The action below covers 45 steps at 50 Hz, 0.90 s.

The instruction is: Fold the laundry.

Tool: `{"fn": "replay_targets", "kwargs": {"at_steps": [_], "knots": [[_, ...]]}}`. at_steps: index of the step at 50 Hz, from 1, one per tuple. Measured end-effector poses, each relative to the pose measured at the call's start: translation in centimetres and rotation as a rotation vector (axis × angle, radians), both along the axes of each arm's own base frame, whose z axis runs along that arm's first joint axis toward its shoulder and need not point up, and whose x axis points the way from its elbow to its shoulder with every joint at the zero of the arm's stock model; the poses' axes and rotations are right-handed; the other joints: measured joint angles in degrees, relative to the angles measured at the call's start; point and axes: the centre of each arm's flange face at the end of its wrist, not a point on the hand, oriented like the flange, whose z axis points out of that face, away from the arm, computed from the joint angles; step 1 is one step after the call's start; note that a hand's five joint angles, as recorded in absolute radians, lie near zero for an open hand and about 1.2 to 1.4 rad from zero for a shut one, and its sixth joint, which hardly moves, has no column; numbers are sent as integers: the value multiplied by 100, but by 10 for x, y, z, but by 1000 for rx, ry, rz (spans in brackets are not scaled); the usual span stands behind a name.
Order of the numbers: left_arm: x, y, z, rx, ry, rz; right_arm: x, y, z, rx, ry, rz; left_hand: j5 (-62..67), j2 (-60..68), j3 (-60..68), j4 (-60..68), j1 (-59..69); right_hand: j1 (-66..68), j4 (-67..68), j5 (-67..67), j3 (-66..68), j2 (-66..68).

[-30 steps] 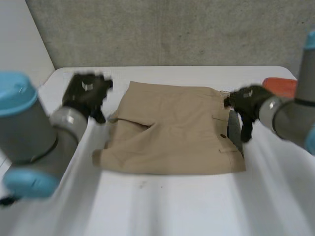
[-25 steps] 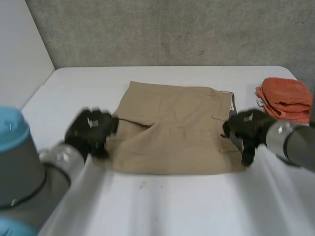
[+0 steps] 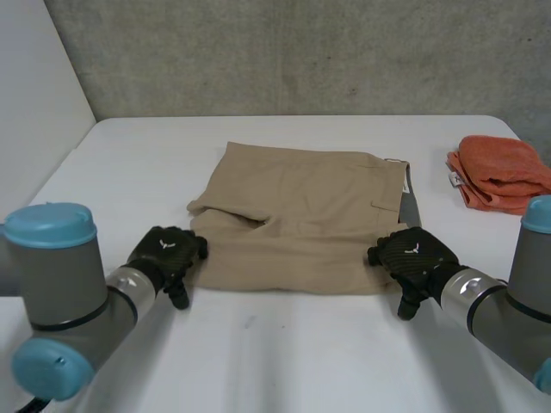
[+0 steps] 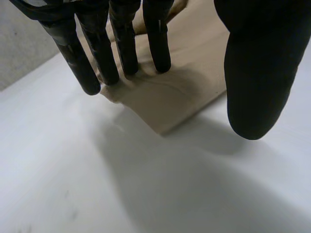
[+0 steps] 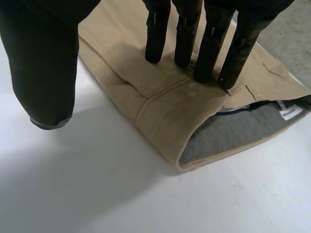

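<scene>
Onto the shorts, left hand and right hand have dropped, fingers straight.

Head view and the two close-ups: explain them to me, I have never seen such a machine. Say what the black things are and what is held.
The head view looks down from the robot's head at a white table. The black things are its left hand and right hand. Each close-up comes from a camera on one wrist, looking along that hand. Tan shorts lie on the table; an orange cloth sits apart. Each hand's straight fingers rest on a near corner of the shorts, thumbs off over the table. Nothing is held.
</scene>
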Motion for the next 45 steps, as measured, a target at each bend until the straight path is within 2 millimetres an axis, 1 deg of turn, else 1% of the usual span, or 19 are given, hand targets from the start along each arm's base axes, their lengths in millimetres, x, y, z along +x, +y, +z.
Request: {"fn": "replay_targets", "kwargs": {"at_steps": [6,12,18,21,22,23,24,25,26,27,28,31,35,37,38,39,40,42,45], "knots": [[-10,-14,-4,-44,4,-2,2,-12,-4,-38,-2,-11,0,-1,-3,0,0,0,0,0,0,0],[-20,-20,-8,-61,5,-16,3,-22,-6,-65,1,-28,0,-1,-3,0,0,17,29,119,13,14],[-31,-27,-15,-69,1,-25,3,-31,-9,-79,10,-48,362,231,248,327,47,579,738,636,707,640],[-35,-32,-17,-83,-1,-16,3,-39,-13,-92,19,-69,913,785,801,900,698,705,948,837,919,860],[-36,-35,-18,-89,-3,-10,3,-42,-15,-98,22,-78,1270,1217,1218,1270,1128,1110,1513,1377,1470,1358],[-37,-36,-19,-96,-3,-6,3,-44,-16,-103,25,-86,1786,1749,1749,1795,1611,1238,1700,1552,1656,1559],[-37,-37,-19,-98,-3,-5,3,-45,-16,-106,26,-90,1786,1749,1749,1795,1611,1510,2080,1890,2077,1916],[-38,-39,-19,-105,-4,-1,2,-47,-16,-113,29,-98,2471,2456,2399,2487,2198,1510,2080,1890,2077,1916],[-38,-40,-19,-107,-4,0,2,-49,-16,-117,30,-103,2808,2790,2735,2824,2473,2075,2933,2706,2933,2740],[-39,-41,-18,-113,-4,2,2,-50,-16,-122,32,-111,3488,3419,3415,3509,3058,2542,3630,3388,3601,3325],[-39,-42,-18,-118,-3,3,1,-52,-15,-129,33,-118,4005,3980,3929,4039,3511,2770,3916,3656,3875,3610],[-40,-42,-15,-128,0,2,0,-55,-12,-146,35,-134,4224,4241,4215,4353,3576,3193,4357,4101,4260,4058],[-42,-39,-8,-144,8,-4,-1,-57,-2,-172,33,-148,4224,4268,4250,4382,3576,3264,4400,4180,4285,4168],[-41,-36,1,-157,16,-7,-1,-56,4,-183,31,-150,4228,4273,4250,4382,3576,3290,4401,4180,4285,4169],[-40,-31,11,-171,25,-9,-1,-54,13,-195,29,-149,4228,4277,4250,4382,3576,3309,4401,4180,4286,4169],[-40,-31,11,-171,25,-9,-1,-54,13,-195,29,-149,4228,4277,4250,4382,3576,3309,4401,4180,4286,4169],[-38,-27,18,-180,30,-11,-1,-53,15,-196,29,-149,4224,4277,4250,4382,3576,3309,4401,4180,4286,4169],[-34,-16,38,-209,46,-14,-3,-44,31,-199,43,-137,4224,4281,4252,4383,3577,3364,4401,4190,4286,4170],[-27,-1,56,-226,52,-19,-5,-33,42,-176,84,-116,4224,4285,4256,4384,3576,3364,4401,4229,4285,4170]]}}
